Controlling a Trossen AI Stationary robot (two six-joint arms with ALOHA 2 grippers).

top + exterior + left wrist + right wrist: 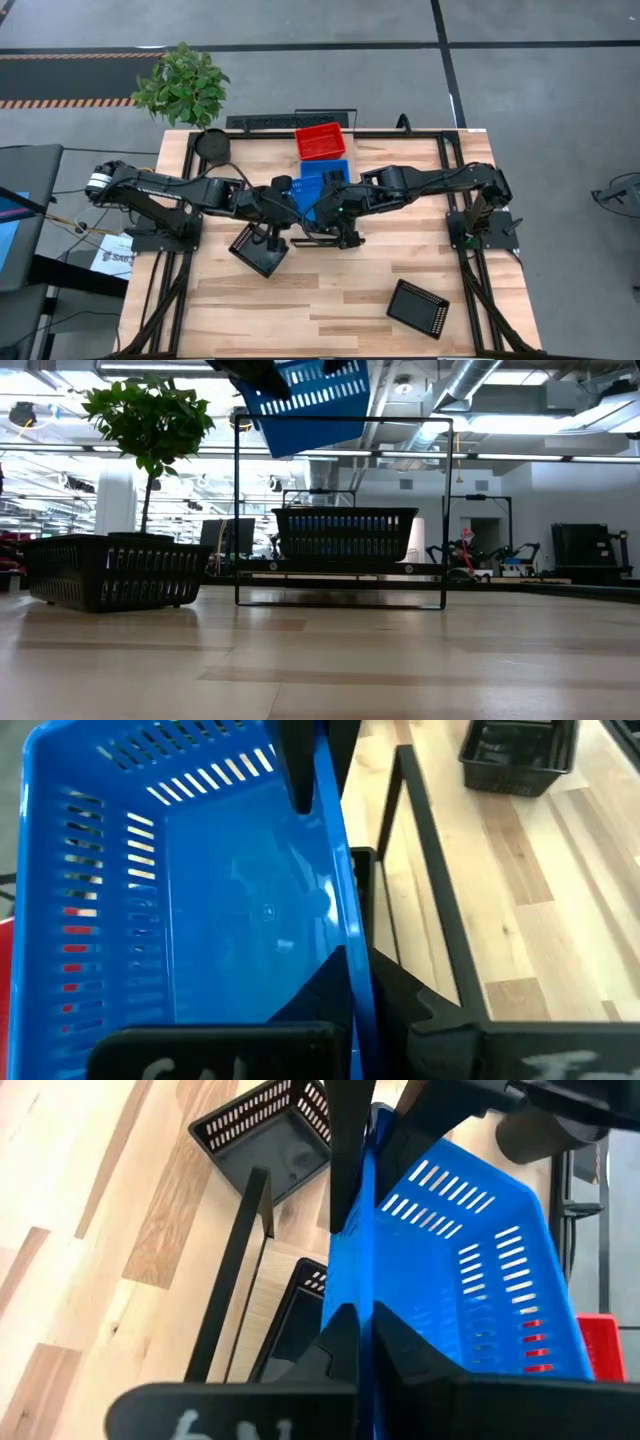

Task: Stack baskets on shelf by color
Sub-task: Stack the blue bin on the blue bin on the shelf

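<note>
Both tools, left tool (335, 1010) and right tool (355, 1330), clamped on blue basket (322, 185) rim at frame center; keep it level, let go with left tool, move it back with right tool alone.

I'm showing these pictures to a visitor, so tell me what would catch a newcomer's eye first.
The blue basket stands out, held above the table's middle between the two arms, the left gripper and the right gripper each with jaws clamped on a rim. Behind it sits a red basket, with black baskets on the tabletop and a leafy plant at the far left corner.
</note>
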